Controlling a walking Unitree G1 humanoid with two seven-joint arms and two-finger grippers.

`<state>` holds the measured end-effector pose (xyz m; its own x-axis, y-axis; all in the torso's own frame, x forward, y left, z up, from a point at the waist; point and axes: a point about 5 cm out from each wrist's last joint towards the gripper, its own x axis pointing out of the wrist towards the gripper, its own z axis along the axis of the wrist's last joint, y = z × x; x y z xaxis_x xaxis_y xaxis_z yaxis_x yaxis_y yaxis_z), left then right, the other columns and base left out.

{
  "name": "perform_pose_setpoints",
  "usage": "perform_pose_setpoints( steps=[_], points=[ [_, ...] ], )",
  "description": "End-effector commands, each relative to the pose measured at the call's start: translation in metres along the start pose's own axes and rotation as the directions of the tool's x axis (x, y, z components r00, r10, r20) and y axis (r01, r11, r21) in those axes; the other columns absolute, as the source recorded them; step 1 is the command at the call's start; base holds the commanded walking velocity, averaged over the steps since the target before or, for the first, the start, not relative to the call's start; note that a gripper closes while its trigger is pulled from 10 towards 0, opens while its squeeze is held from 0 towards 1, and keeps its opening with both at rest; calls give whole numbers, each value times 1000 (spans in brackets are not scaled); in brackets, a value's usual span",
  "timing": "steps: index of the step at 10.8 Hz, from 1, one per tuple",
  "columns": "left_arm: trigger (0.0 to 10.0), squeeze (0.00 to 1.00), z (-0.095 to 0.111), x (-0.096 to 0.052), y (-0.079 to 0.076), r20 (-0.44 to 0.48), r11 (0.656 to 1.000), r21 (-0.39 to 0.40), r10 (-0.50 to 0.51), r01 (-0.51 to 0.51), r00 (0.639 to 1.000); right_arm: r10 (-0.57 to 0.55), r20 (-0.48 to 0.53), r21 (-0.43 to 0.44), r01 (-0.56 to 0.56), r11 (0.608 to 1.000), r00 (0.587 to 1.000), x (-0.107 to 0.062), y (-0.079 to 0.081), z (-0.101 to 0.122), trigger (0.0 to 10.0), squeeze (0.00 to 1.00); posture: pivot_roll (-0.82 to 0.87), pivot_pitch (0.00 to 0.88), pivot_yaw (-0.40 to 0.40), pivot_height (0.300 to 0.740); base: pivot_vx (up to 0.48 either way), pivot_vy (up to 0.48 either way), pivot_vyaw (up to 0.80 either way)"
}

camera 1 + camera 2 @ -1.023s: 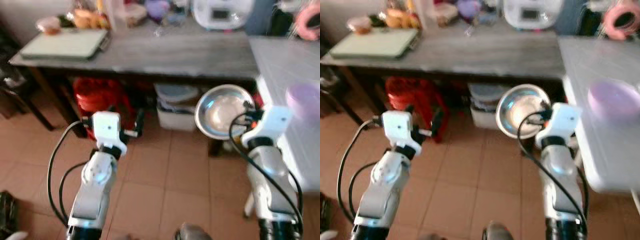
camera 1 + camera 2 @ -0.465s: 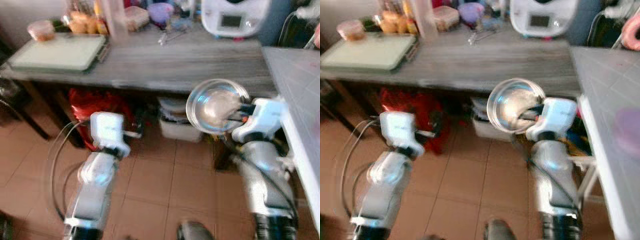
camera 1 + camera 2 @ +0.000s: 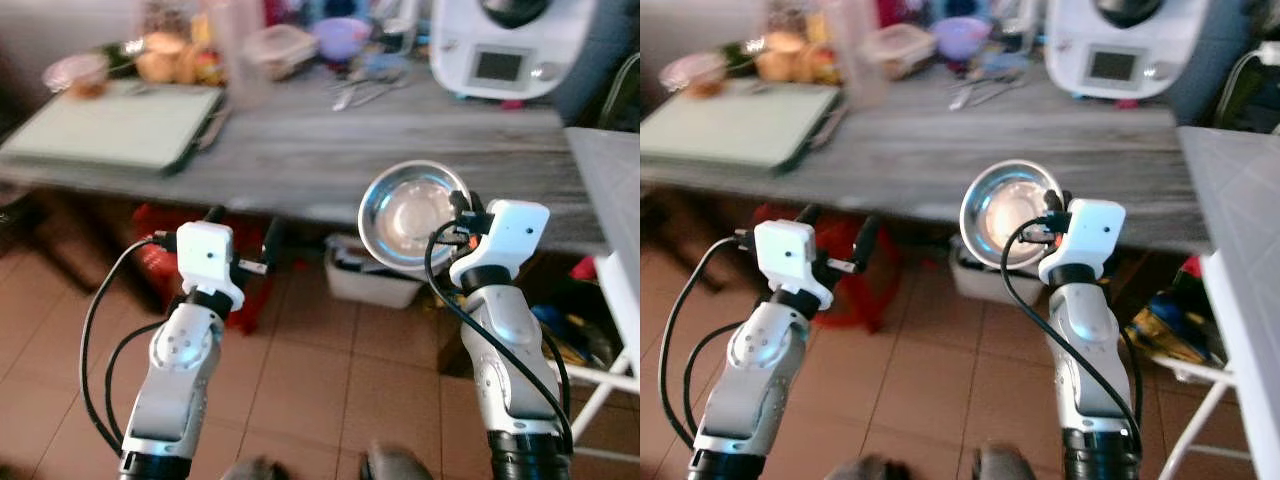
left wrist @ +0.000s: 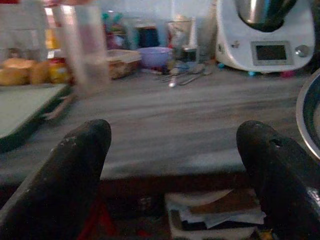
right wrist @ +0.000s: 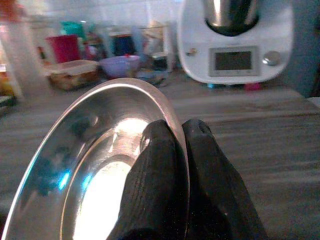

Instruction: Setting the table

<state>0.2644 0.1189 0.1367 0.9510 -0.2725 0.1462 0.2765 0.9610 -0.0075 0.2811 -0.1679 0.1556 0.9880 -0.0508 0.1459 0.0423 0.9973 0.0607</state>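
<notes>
Steel plate (image 3: 412, 215): it was held up on its edge, in the air in front of the table (image 3: 330, 150), its hollow side toward the camera.
Right gripper (image 5: 179, 150): its two black fingers (image 5: 152, 185) were clamped on the rim of the plate, one on each face.
Left gripper (image 4: 172, 165): its fingers were wide apart with nothing between them, pointing at the table edge.
Table: grey wood, with bare space in the middle, just past the plate.
Tray (image 3: 115, 125): pale green, it lay at the left end of the table.
Cooker (image 3: 505, 45): a white kitchen machine, it stood at the back right.
Clutter: a purple bowl (image 3: 342, 35), a box (image 3: 278, 45) and some spoons (image 3: 365, 90) stood along the back.
Step in hand, my judgement: the plate was being carried to the table and was not yet set down.
How to do it well: I think the plate should first be turned flat, then lowered onto the bare middle part, well away from the tray and the spoons. The grip on a thin rim can slip, so a slow move seems safer.
</notes>
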Motion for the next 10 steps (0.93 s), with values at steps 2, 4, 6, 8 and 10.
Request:
perform_pose_setpoints(
  steps=[2,4,6,8,10],
  points=[
    [10000,0,3,2,-4,7,1000,-14,-22,22,1000,-18,25,-8,18,1000,1000,1,-6,6,0,0,-86,72,43,740,450,0,0],
    [10000,0,3,2,-5,8,1000,-13,-28,28,1000,-30,25,-16,31,999,999,2,-8,5,2078,0,-87,71,46,740,426,122,0],
    [10000,0,5,-2,-7,23,999,1,-38,38,999,-28,9,-19,28,999,1000,2,-5,2,10000,0,-79,73,50,740,178,159,0],
    [10000,0,7,-4,0,16,1000,15,-18,17,1000,-84,-81,94,91,991,993,2,-6,-12,10000,0,-67,89,53,740,0,0,0],
    [10000,0,11,-3,2,25,999,30,-15,14,1000,-95,-144,147,116,982,985,-2,0,-22,10000,0,-69,117,52,740,0,0,0]
  ],
)
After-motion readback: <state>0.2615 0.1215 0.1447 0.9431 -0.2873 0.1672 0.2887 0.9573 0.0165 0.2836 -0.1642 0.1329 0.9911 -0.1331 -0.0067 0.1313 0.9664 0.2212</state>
